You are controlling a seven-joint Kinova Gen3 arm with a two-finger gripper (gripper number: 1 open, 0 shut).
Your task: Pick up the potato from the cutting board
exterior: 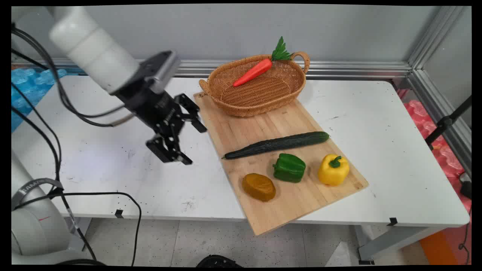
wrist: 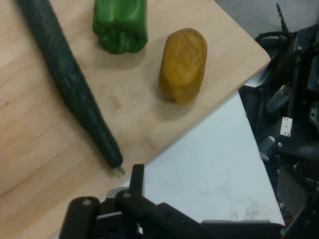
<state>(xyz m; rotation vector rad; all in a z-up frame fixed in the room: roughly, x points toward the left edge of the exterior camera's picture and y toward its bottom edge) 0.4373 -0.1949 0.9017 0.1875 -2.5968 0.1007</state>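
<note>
White table [exterior: 376, 124] — scuffed, grey wall [exterior: 226, 26] behind.

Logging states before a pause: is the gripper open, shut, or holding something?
Gripper: open, holding nothing, hanging over the table left of the cutting board.

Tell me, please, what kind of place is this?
Probably a robotics lab test bench, not a kitchen: a white table fenced by aluminium framing, a cabled robot arm, and vegetables, seemingly toys, on a cutting board.
</note>
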